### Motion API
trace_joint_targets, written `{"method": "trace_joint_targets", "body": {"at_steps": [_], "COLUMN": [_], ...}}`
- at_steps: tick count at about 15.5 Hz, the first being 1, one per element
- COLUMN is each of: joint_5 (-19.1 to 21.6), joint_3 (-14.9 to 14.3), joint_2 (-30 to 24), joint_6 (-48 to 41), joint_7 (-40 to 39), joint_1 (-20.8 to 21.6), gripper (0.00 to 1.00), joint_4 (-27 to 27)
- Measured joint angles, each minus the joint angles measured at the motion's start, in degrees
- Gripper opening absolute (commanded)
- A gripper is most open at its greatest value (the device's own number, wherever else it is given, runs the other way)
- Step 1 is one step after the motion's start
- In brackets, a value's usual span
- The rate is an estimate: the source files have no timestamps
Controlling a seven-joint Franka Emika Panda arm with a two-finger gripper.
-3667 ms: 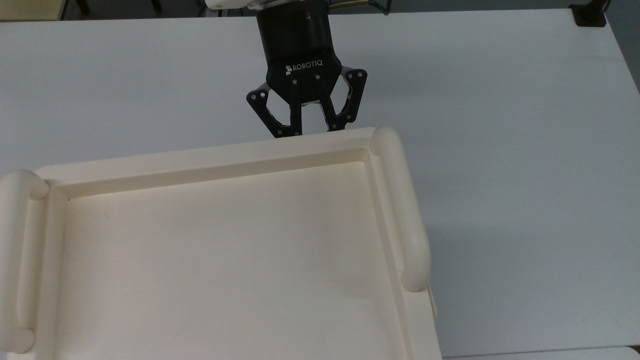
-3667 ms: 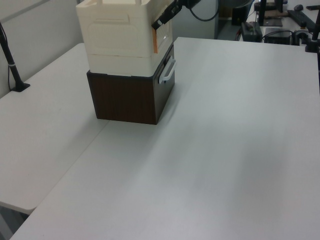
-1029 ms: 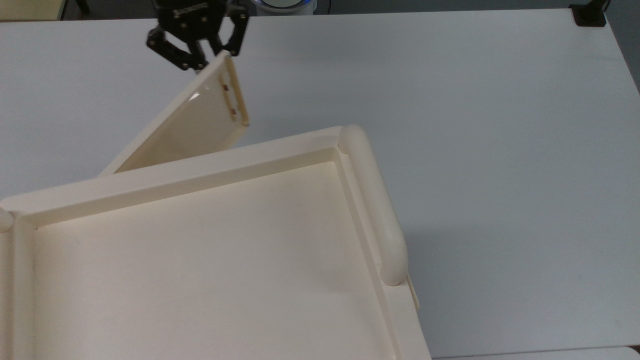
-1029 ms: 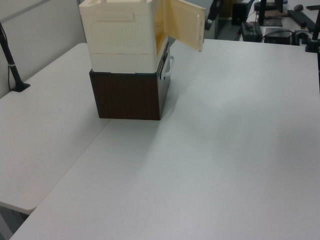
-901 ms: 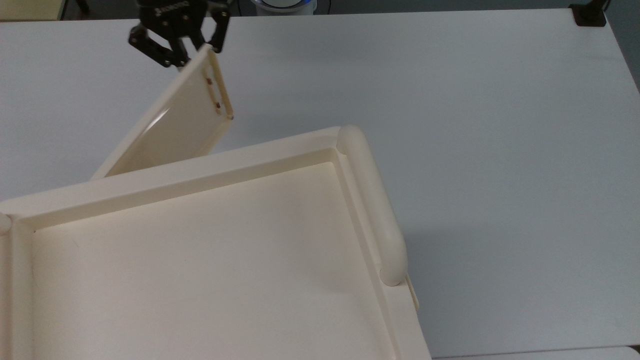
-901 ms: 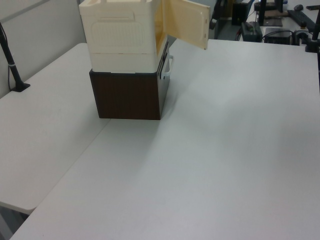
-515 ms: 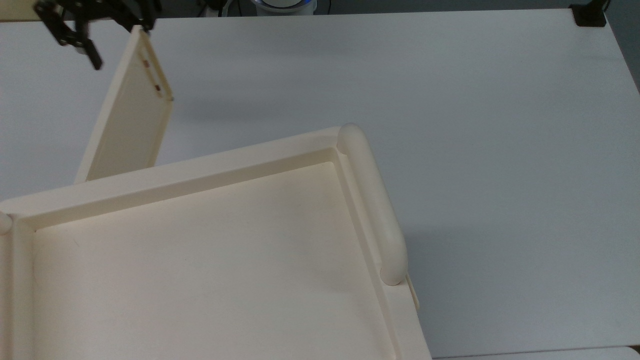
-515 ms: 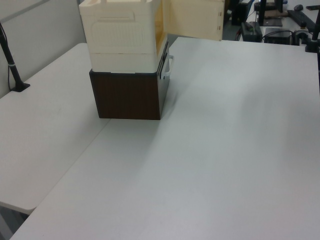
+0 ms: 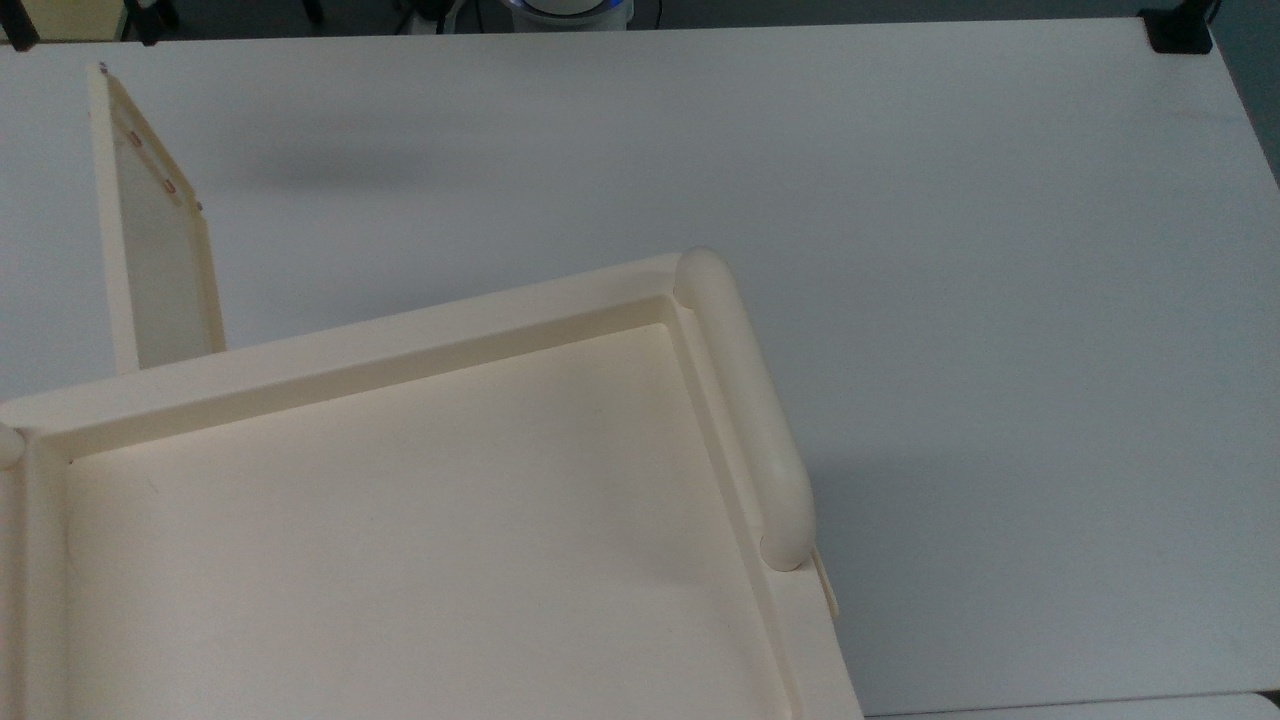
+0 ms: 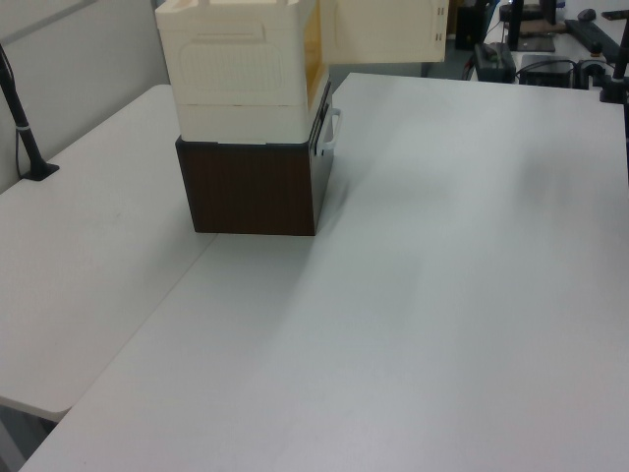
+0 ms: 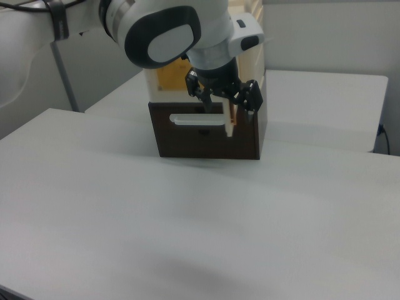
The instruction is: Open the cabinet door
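Found cabinet door (image 9: 150,260) swung wide open, hinged at the far-left corner of the cream cabinet (image 9: 400,345) in the top view, free edge reaching towards the far left corner of the bench (image 9: 900,200). Noted brownish screw spots (image 9: 168,187) along that free edge. In the left view, saw the door standing out from the cabinet's upper right, over the bench's far edge. Recorded cabinet stacked on a dark brown box (image 10: 251,187). In the right view, observed gripper (image 11: 222,100) close by the door's free edge, jaws spread wide, gripping nothing; contact not resolvable.

White table (image 10: 442,295); dark brown box (image 10: 251,187) under cream cabinet (image 10: 236,79).
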Motion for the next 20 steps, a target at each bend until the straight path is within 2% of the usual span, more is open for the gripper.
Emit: {"method": "trace_joint_targets", "body": {"at_steps": [4, 6, 11, 17, 20], "joint_5": [-0.4, -0.8, -7.2, -8.3, -10.6], "joint_3": [-0.6, -0.4, 0.3, 0.6, 0.9], "joint_2": [-2.4, -3.6, -5.3, -6.0, -5.9], "joint_6": [-4.7, -5.7, -10.4, -13.7, -13.7], "joint_7": [0.7, 5.4, 19.5, 27.6, 32.2], "joint_1": [0.0, 1.1, 10.4, 18.7, 22.9], "gripper": [1.00, 1.00, 1.00, 1.00, 1.00], "joint_4": [0.5, 0.5, 0.5, 0.4, -0.1]}}
